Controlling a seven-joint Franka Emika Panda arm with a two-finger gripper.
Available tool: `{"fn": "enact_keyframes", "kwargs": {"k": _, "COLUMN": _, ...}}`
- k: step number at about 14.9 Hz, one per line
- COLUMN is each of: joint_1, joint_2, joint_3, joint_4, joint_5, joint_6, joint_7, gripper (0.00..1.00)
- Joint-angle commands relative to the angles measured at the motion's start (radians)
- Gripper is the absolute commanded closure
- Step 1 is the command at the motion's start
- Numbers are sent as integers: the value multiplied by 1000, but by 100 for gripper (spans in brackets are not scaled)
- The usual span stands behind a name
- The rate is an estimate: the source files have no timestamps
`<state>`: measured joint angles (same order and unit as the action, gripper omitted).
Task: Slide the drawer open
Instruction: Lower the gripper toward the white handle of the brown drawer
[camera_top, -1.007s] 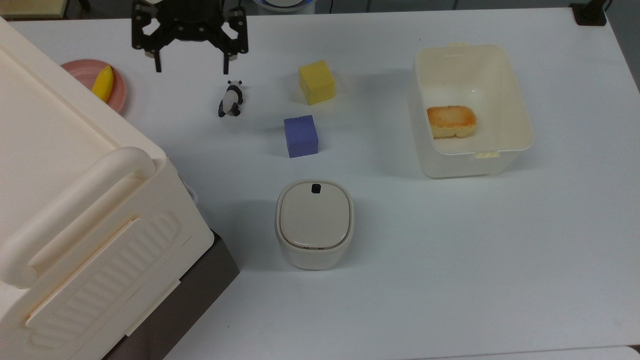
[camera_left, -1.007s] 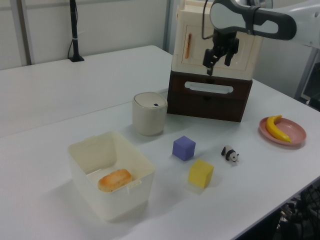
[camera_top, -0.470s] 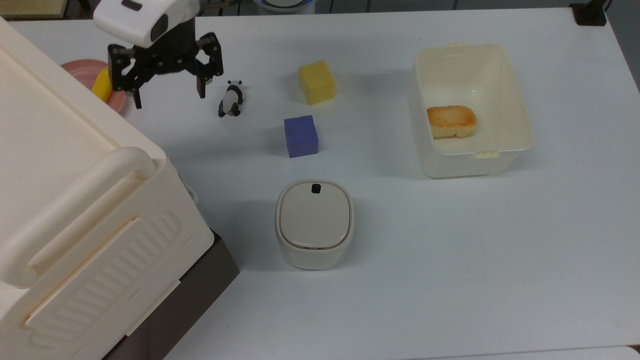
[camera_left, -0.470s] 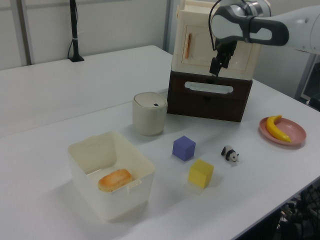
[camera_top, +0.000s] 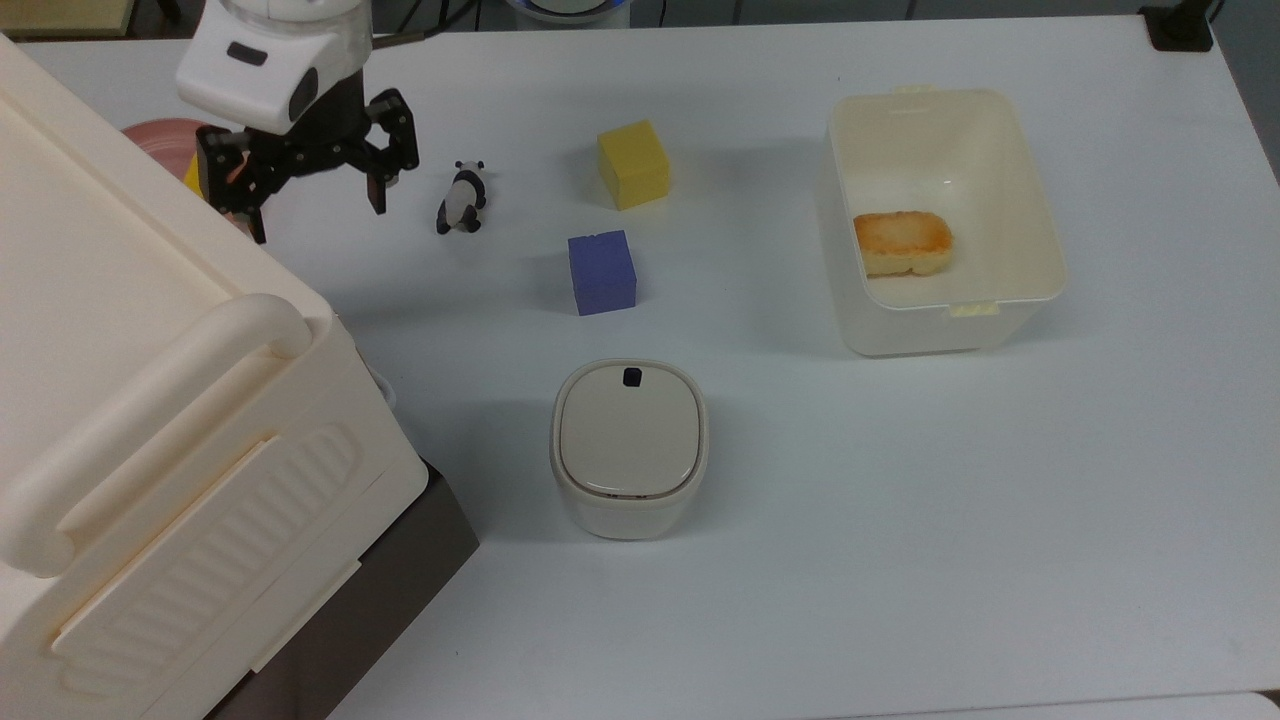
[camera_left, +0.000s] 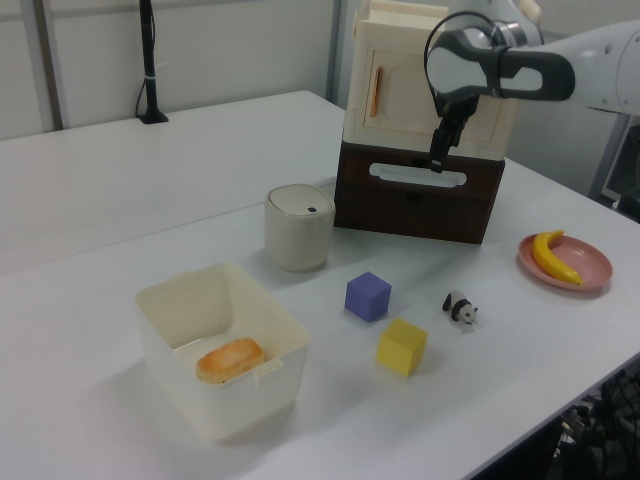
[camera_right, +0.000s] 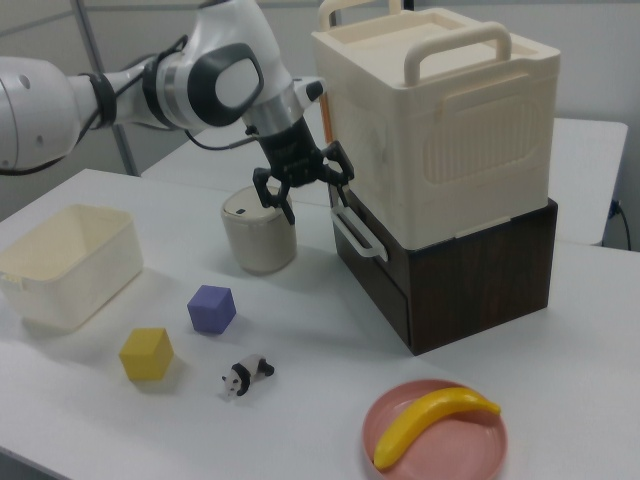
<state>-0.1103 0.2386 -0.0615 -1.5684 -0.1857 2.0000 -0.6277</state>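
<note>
The gripper hangs with its fingers apart and nothing between them, pointing down just in front of the cabinet. In the right view it sits right beside the cabinet's front face, a little above the white loop handle. The drawer, dark brown, lies directly below and just past the gripper, under the cream upper body; its front looks flush with the cabinet, shut. In the left view the gripper hovers right over the handle, with the drawer beneath it; whether a finger touches the handle cannot be told.

In the top view the gripper is above the surface beside the cabinet's corner. The panda stands near it on the top view's right, the pink plate with the banana close on the other side. Farther off toward the top view's right are the yellow cube and purple cube, then the lidded bin, and well apart the tub holding bread.
</note>
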Motion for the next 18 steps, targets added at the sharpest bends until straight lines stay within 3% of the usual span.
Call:
{"fn": "enact_keyframes", "kwargs": {"k": 1, "joint_1": -3, "joint_2": -22, "joint_3": -5, "joint_4": -88, "joint_5": -34, "joint_6": 77, "joint_7": -53, "gripper": 0}}
{"fn": "enact_keyframes", "kwargs": {"k": 18, "joint_1": 8, "joint_2": 38, "joint_3": 0, "joint_4": -125, "joint_5": -161, "joint_6": 163, "joint_7": -121, "gripper": 0}}
